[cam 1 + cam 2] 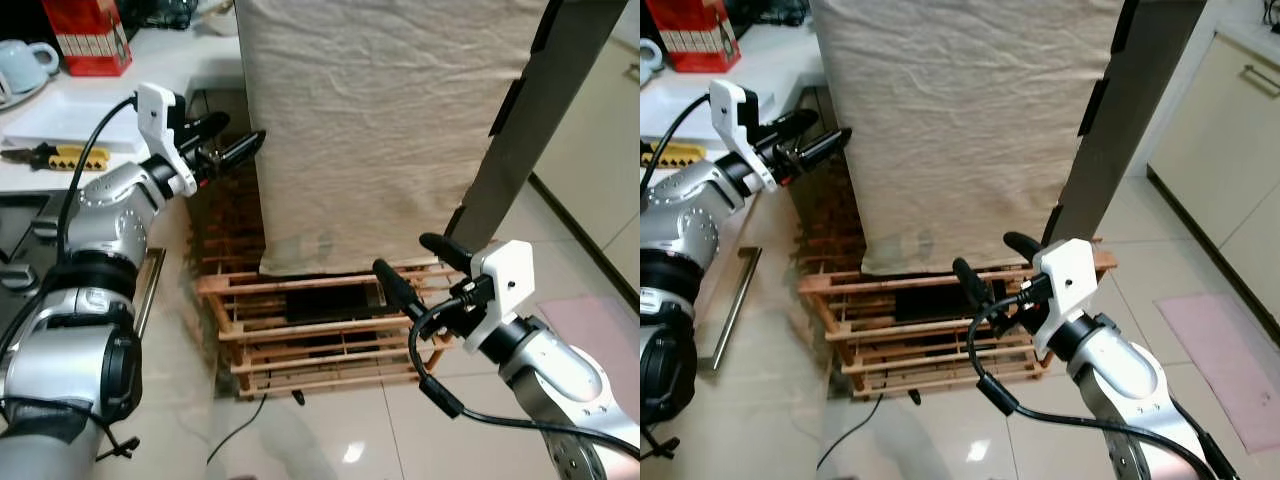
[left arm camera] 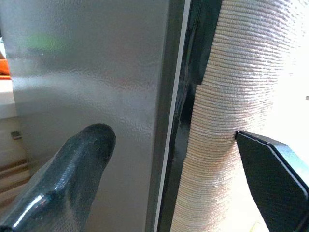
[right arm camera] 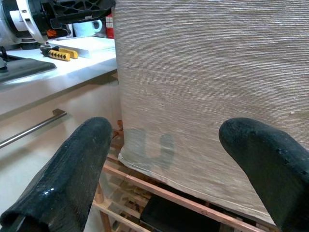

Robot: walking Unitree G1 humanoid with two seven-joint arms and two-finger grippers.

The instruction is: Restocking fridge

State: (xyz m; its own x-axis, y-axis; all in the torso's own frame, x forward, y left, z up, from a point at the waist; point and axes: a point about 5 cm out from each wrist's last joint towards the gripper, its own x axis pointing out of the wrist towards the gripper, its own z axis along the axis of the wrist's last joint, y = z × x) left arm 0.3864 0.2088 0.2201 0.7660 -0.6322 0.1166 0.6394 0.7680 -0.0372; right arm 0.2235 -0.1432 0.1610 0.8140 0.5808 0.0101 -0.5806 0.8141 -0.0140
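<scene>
The fridge (image 1: 390,130) stands upright, long axis vertical, on a wooden slatted rack (image 1: 320,330) on the tiled floor (image 1: 330,430), just beside the white worktop (image 1: 90,110). A beige cloth (image 1: 960,120) drapes its front and hides what lies behind; its top is cut off. A dark door edge (image 1: 520,130) slants along its right side.

The left hand (image 1: 228,143) is raised at the cloth's left edge, fingers apart and empty. Its wrist view alone shows a grey textured metal side panel (image 2: 91,87) meeting the cloth at a dark seam.

The right hand (image 1: 415,265) hovers low before the cloth's hem, fingers spread, empty.

On the worktop: yellow-handled pliers (image 1: 60,156), a red carton (image 1: 88,35), and a pale cup (image 1: 25,65).
</scene>
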